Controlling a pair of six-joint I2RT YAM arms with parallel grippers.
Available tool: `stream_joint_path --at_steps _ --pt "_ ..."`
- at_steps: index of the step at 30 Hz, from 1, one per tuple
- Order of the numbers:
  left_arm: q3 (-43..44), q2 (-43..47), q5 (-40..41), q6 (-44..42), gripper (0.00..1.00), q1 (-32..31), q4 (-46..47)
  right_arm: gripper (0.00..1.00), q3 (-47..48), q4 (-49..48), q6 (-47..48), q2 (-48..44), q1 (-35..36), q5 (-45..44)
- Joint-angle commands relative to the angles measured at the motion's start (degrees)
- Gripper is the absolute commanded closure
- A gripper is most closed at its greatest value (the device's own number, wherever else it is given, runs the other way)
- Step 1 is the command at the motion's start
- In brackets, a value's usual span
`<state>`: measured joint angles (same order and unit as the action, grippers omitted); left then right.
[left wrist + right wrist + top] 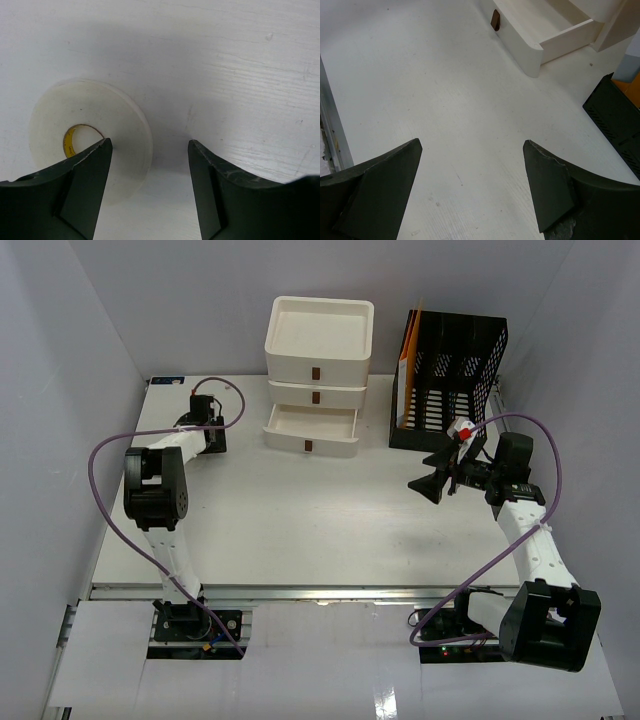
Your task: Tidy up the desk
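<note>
The desk is a white tabletop between pale grey walls. A white tape roll with a yellow core lies flat on it in the left wrist view. My left gripper is low over the roll at the desk's far left corner, jaws apart: one finger sits at the roll's hole, the other stands clear of its outer rim. The roll's near-right band lies between them. My right gripper hovers open over bare desk at the right, nothing between its fingers.
A cream three-drawer unit stands at the back centre with its bottom drawer pulled out, also seen in the right wrist view. A black mesh file holder with an orange folder stands right of it. A metal rail runs along the near edge.
</note>
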<state>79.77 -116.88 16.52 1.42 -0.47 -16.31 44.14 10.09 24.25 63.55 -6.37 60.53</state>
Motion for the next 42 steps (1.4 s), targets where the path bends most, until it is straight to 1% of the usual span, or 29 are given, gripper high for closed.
stream_joint_path --at_steps 1,2,4,6,11,17,23,27,31,36,42 --pt "0.04 -1.87 -4.76 1.71 0.28 1.94 -3.82 0.12 -0.15 -1.43 0.36 0.26 -0.35 0.33" --pt "-0.12 -2.25 -6.32 2.33 0.28 3.40 -4.33 0.12 -0.11 -1.39 0.37 0.26 -0.40 0.37" --pt "-0.20 -2.83 -7.74 3.26 0.28 4.32 -5.14 0.12 -0.10 -1.29 0.45 0.17 -0.41 0.38" --pt "-1.12 -2.72 -7.40 3.66 0.25 5.28 -5.10 0.12 -0.02 -1.14 0.47 0.15 -0.49 0.46" --pt "-4.07 0.14 -1.78 3.41 0.14 5.57 -1.85 0.12 0.07 -1.12 0.54 0.13 -0.49 0.60" --pt "-6.80 3.49 2.10 2.80 0.13 5.57 1.62 0.12 0.07 -1.04 0.54 0.08 -0.57 0.64" --pt "-12.47 9.10 7.44 1.04 0.13 5.49 9.63 0.12 0.14 -1.03 0.54 0.07 -0.66 0.71" --pt "-15.14 11.23 10.39 -0.64 0.09 5.48 13.39 0.12 0.07 -0.95 0.54 0.00 -0.66 0.73" --pt "-14.65 10.39 8.56 -0.81 0.08 5.57 12.14 0.12 0.15 -0.95 0.54 0.00 -0.66 0.73" --pt "-10.73 5.87 5.12 0.01 0.08 5.66 7.32 0.12 0.19 -0.86 0.62 0.00 -0.93 0.73" --pt "-10.37 3.16 -2.90 1.41 0.11 7.84 4.31 0.12 0.33 -0.65 0.62 0.00 -1.28 0.90"
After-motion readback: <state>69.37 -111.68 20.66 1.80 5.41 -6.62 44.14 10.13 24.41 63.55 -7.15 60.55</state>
